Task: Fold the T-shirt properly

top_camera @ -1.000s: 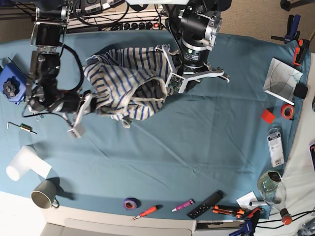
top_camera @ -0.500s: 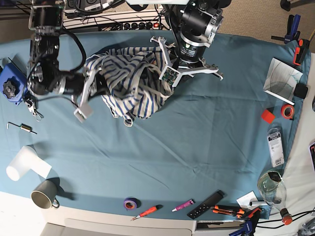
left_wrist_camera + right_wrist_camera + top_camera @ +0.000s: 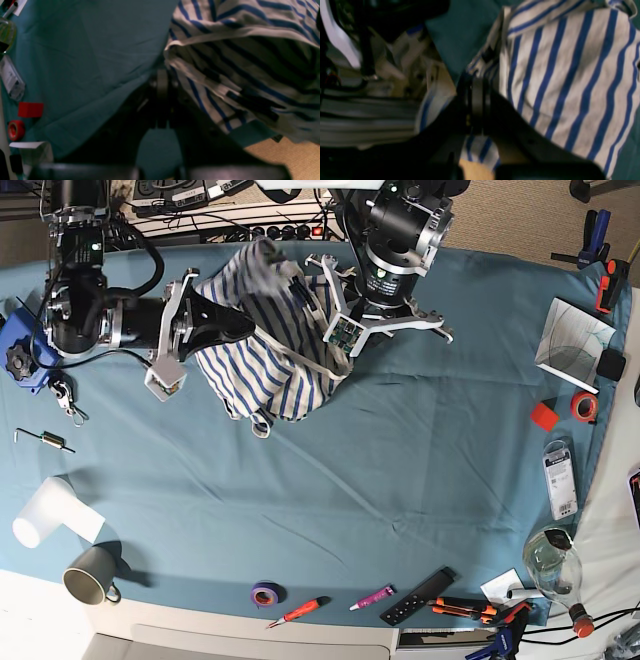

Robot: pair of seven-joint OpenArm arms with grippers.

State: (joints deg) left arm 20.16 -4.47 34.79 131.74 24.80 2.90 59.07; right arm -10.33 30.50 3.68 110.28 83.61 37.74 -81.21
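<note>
while the t-shirt [image 3: 265,345] hangs bunched between both arms near the bench's [image 3: 400,480] far edge, partly lifted off the blue cover, nothing is folded yet. item: right gripper [image 3: 476,100], closed on striped cloth at one edge, arm reaching in from the side, likely to draw that edge outward. item: left gripper [image 3: 162,82], jaws together on a hem of the same shirt, held above the bench, probably so the fabric can drop open and be spread flat. item: loose tools along the near edge, a grey mug [image 3: 88,575], red tape [image 3: 584,406]; all well apart from the shirt.
</note>
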